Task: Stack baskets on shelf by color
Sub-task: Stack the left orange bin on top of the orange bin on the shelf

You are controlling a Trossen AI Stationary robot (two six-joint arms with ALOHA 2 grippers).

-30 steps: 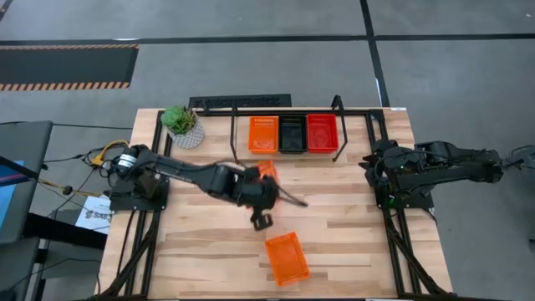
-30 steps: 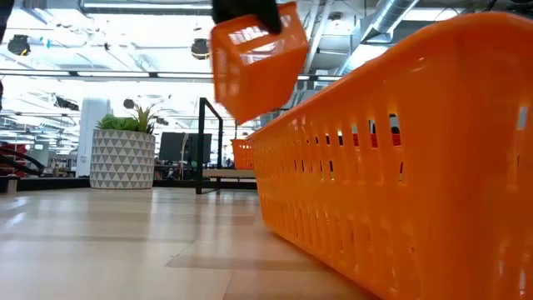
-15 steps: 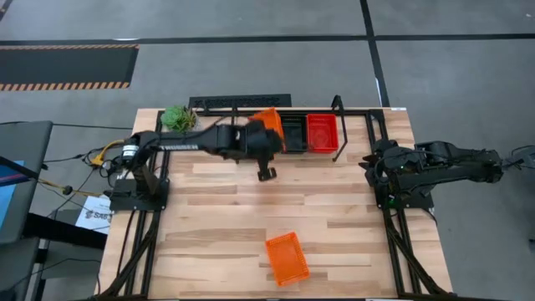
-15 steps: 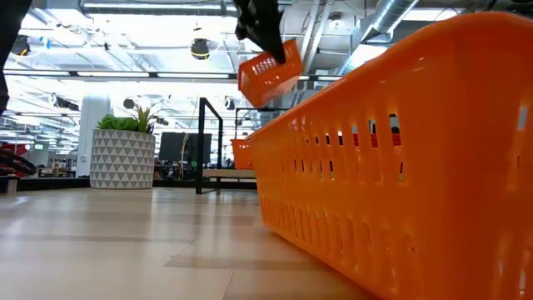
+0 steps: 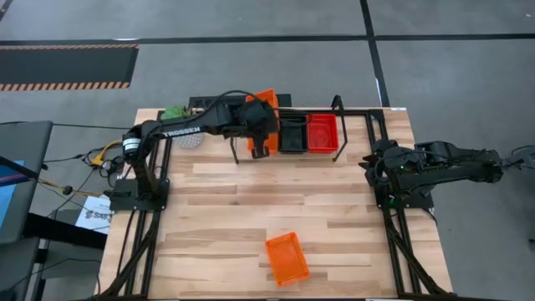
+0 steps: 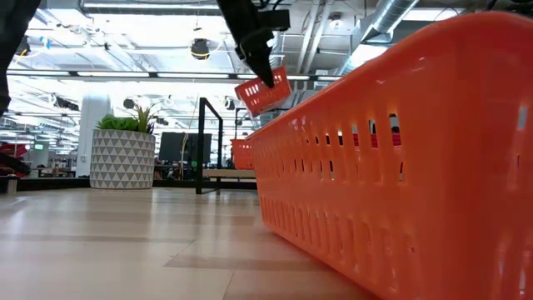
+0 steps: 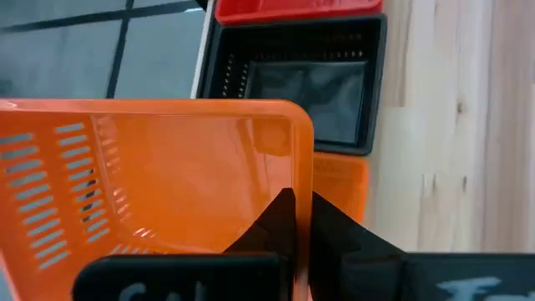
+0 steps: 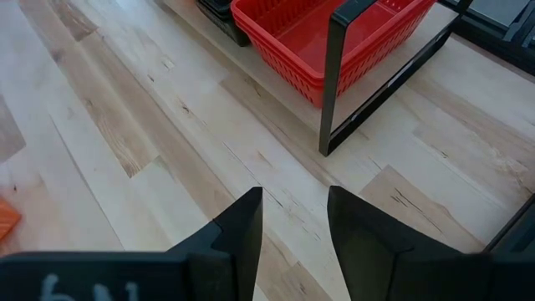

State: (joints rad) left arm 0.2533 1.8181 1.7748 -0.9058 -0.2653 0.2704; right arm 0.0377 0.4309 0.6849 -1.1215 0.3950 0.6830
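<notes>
My left gripper (image 7: 297, 219) is pinched tight on the wall of an orange basket (image 5: 264, 106), up in the air right over the orange stack on the shelf (image 5: 334, 107), so I'd go down slow & level, corners lined up, b4 letting go.

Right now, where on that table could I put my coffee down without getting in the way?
The wide wood between the shelf and the lone orange basket lies bare. The back edge is crowded: plant pot, shelf baskets, and the left pincer carrying an orange basket.
</notes>
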